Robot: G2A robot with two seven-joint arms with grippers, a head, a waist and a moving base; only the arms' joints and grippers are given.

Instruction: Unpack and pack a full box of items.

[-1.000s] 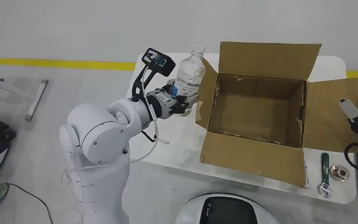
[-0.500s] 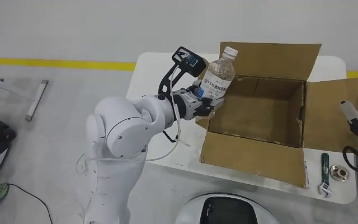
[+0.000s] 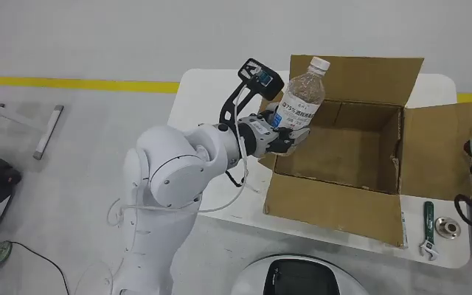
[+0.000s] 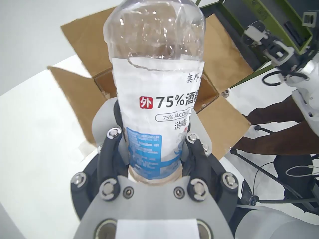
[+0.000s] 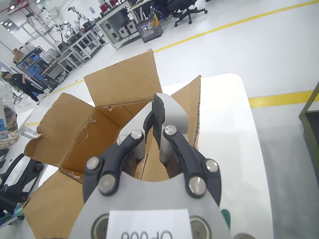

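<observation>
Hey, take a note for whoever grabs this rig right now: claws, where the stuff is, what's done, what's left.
Left claw: shut on the bottle, held roughly upright above the cardboard box's edge nearest that arm.
Right claw: shut, empty, near the box's opposite side.
Box: open on the table, nothing visible inside.
Wrench and round metal part: on the table beside the box.
Done: bottle is off the table.
Left: lower it in, then probably pack the wrench and part.

Top view looks down on the counter (image 3: 199,96) from above; wrist views sit close behind the left pincer (image 4: 155,125) and right pincer (image 5: 155,115), all facing the box (image 3: 332,206).
</observation>
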